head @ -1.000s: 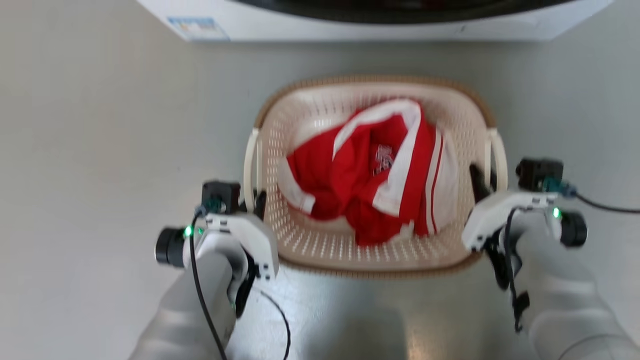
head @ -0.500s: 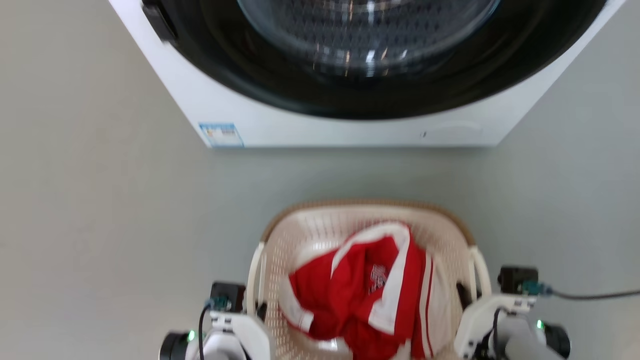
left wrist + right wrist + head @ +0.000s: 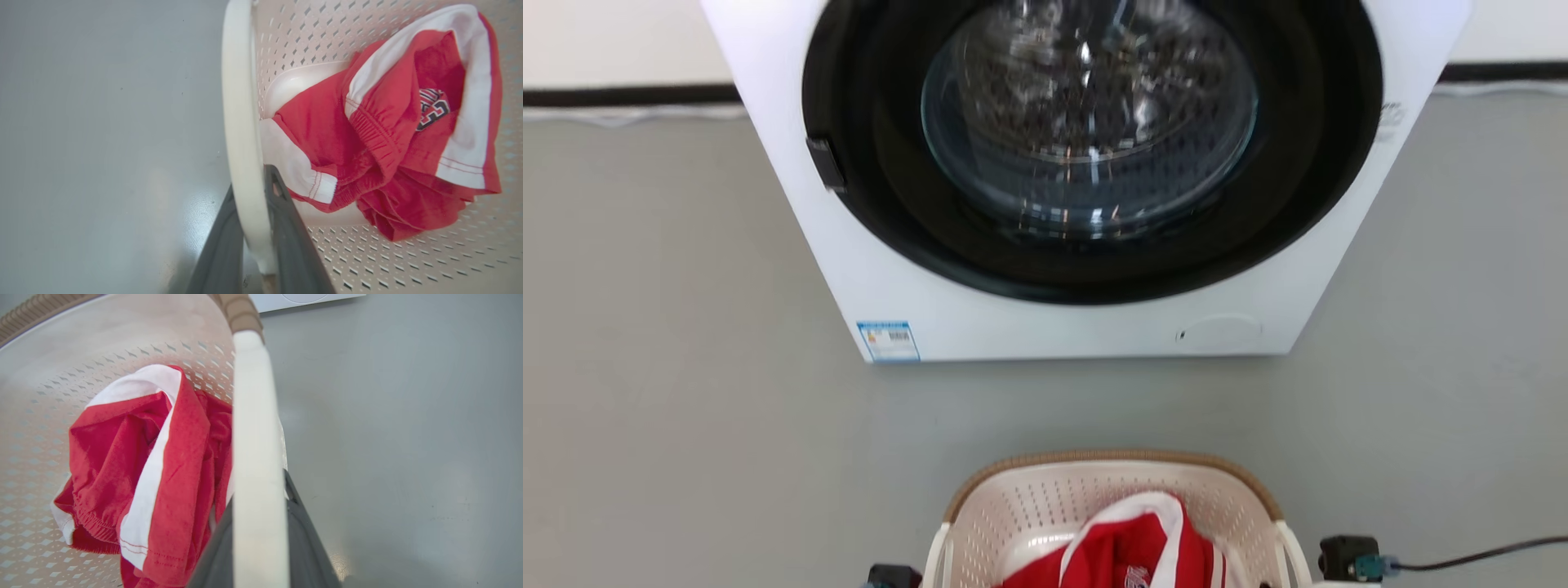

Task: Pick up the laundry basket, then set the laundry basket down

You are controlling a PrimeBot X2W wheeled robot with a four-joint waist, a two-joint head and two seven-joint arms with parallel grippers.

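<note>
The laundry basket (image 3: 1111,459) is cream with a brown rim and sits at the bottom edge of the head view, cut off there. It holds a red and white garment (image 3: 1131,551). In the left wrist view my left gripper (image 3: 250,179) is shut on the basket's white left handle (image 3: 239,102), one dark finger on each side. In the right wrist view my right gripper (image 3: 257,494) is shut the same way on the white right handle (image 3: 253,416). The garment (image 3: 380,134) lies loose against the perforated wall (image 3: 310,49). I cannot tell whether the basket is off the floor.
A white front-loading washing machine (image 3: 1078,331) with a dark round glass door (image 3: 1086,122) stands on the grey floor (image 3: 686,408) just beyond the basket. A black cable (image 3: 1486,557) trails off to the right from my right wrist.
The head camera has swung upward, so the washing machine now fills the top and the basket has slid to the bottom edge. Both grips on the handles look unchanged.
</note>
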